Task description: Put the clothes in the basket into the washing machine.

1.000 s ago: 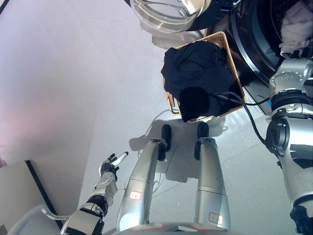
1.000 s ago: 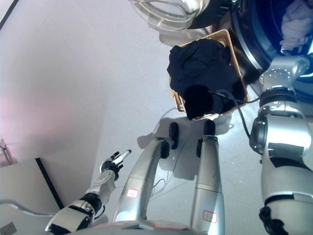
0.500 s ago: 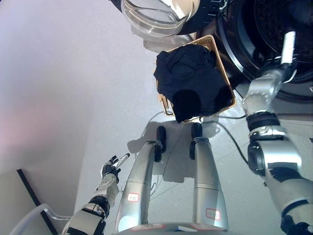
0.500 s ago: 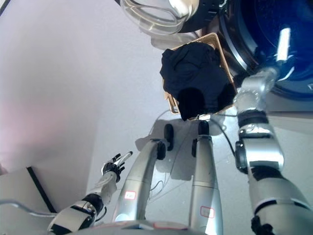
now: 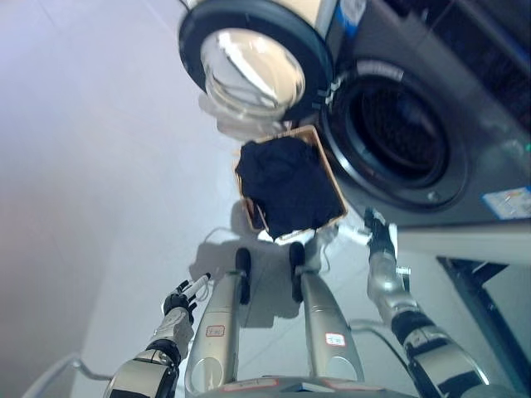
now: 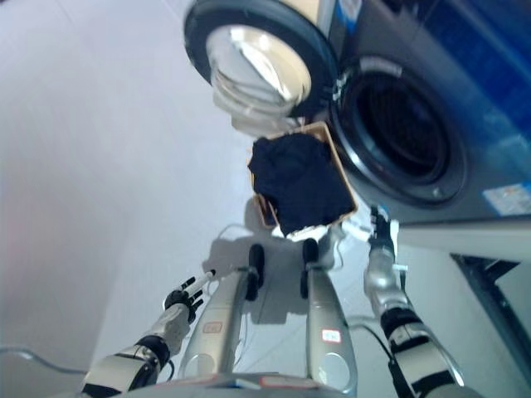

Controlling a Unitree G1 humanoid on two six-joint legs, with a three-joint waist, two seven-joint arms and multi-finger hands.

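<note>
A tan wicker basket (image 5: 333,176) stands on the floor in front of the washing machine (image 5: 465,108). A heap of black clothes (image 5: 286,182) fills it. The round door (image 5: 253,66) is swung open to the left, and the dark drum (image 5: 398,137) shows nothing inside from here. My right hand (image 5: 377,228) is low, outside the drum, just right of the basket, with fingers straight and empty. My left hand (image 5: 178,300) hangs at the lower left, far from the basket, fingers straight and empty.
Pale grey floor stretches to the left of the basket. A dark frame (image 5: 481,298) stands at the lower right beside the machine. A pale curved rim (image 5: 58,373) shows at the lower left corner.
The camera has pulled back, so the whole machine front now shows. My right hand has come out of the drum and dropped beside the basket. The white cloth seen there a second ago no longer shows.
</note>
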